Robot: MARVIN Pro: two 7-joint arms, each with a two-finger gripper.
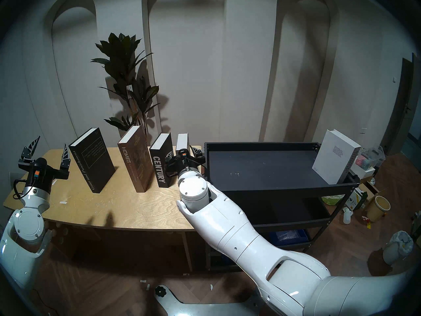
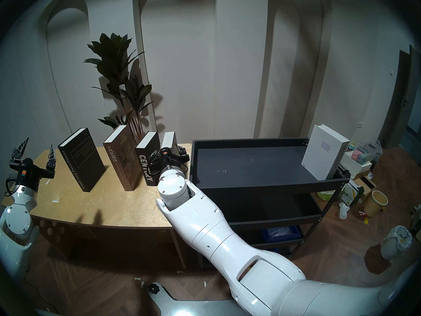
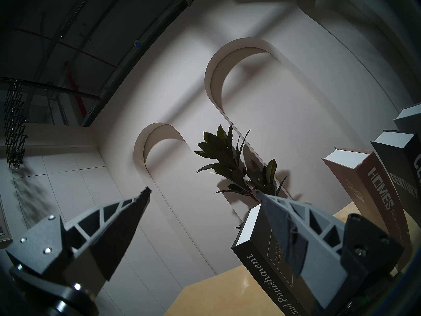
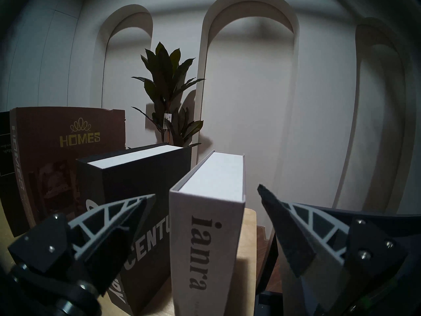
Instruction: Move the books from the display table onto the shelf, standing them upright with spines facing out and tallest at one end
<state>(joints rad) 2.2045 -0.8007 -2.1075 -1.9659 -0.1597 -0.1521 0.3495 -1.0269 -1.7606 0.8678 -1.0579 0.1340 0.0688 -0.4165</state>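
Pale grey upright hardcover "ianra" (image 4: 206, 229), at the plywood display table's (image 1: 127, 206) 3 o'clock end beside the black metal shelf (image 1: 268, 169), stands spine-first at 12 o'clock between the spread, empty jaws of the nearer right gripper (image 4: 205, 217), while the left gripper (image 1: 47, 158), also agape, hangs well apart.

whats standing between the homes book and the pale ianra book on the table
The black CENTURY book, upright between HOMES and ianra; clearest in the right wrist view.
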